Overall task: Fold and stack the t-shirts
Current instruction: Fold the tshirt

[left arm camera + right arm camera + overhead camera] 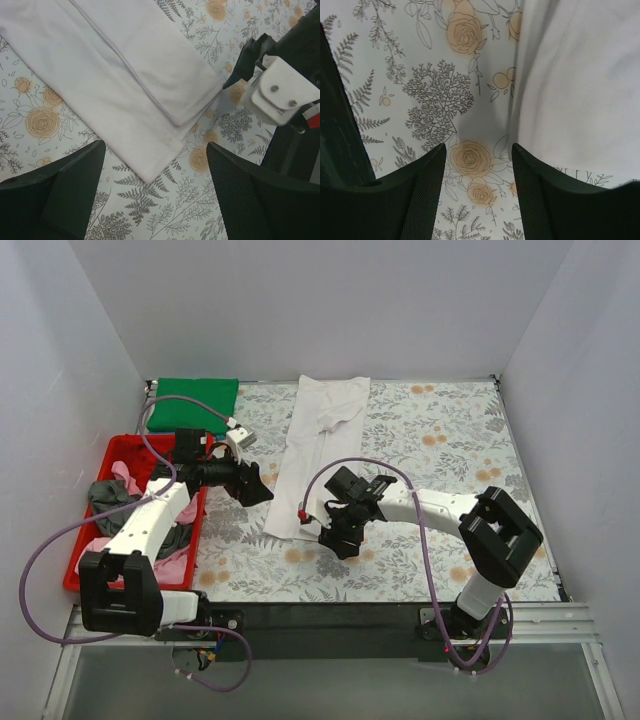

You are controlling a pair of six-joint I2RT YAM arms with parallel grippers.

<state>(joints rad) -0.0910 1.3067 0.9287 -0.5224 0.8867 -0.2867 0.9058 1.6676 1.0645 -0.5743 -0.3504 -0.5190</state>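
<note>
A large white t-shirt (pixel 318 445) lies as a long folded strip across the floral cloth, from the back edge toward the front. Its near corner (pixel 150 172) shows in the left wrist view, just ahead of my open left gripper (pixel 155 150), which has only cloth-covered table between its fingers. Seen from above, the left gripper (pixel 258 486) hovers at the strip's left side. My right gripper (pixel 336 538) is open just right of the strip's near end; in its own view the shirt's edge (pixel 580 85) lies beside the right finger (pixel 540 195). A green t-shirt (pixel 195 400) sits folded at the back left.
A red plastic bin (pixel 125 444) at the left holds pink (pixel 123 473) and grey (pixel 108 496) shirts. The grey floral cloth (pixel 450 440) covers the table. The right gripper's body (pixel 280 95) shows at the right edge of the left wrist view, near the shirt's corner.
</note>
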